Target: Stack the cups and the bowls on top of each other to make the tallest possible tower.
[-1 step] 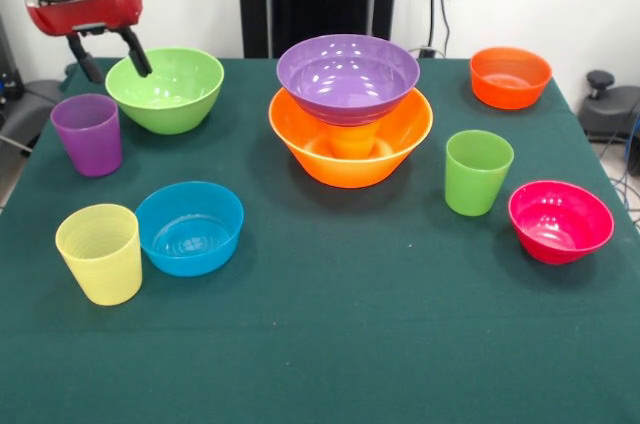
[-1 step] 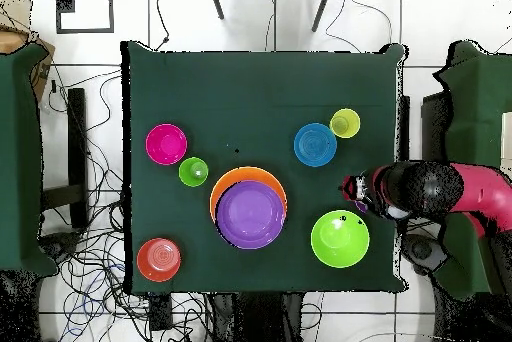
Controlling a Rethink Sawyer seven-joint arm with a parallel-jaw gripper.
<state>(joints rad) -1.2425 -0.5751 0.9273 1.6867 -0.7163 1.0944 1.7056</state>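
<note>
The tower [image 1: 350, 114] stands mid-worktop: the purple bowl [image 1: 348, 77] sits raised in the large orange-yellow bowl [image 1: 350, 149], seemingly propped on an orange cup [image 1: 352, 139] visible through the bowl's wall, which gains height instead of nesting flat. Taking the tower as landmark, in the front view the light green bowl [image 1: 166, 89] lies to its left at the worktop's [image 1: 330, 344] far side, the purple cup [image 1: 88, 134] further left, the blue bowl [image 1: 190, 228] and pale yellow cup [image 1: 99, 253] nearer the camera. Right of it stand the green cup [image 1: 477, 172], pink-red bowl [image 1: 560, 221] and orange-red bowl [image 1: 510, 77]. The gripper [image 1: 108, 60] hangs near the purple cup, fingers apart and empty, probably aiming to take it next.
</note>
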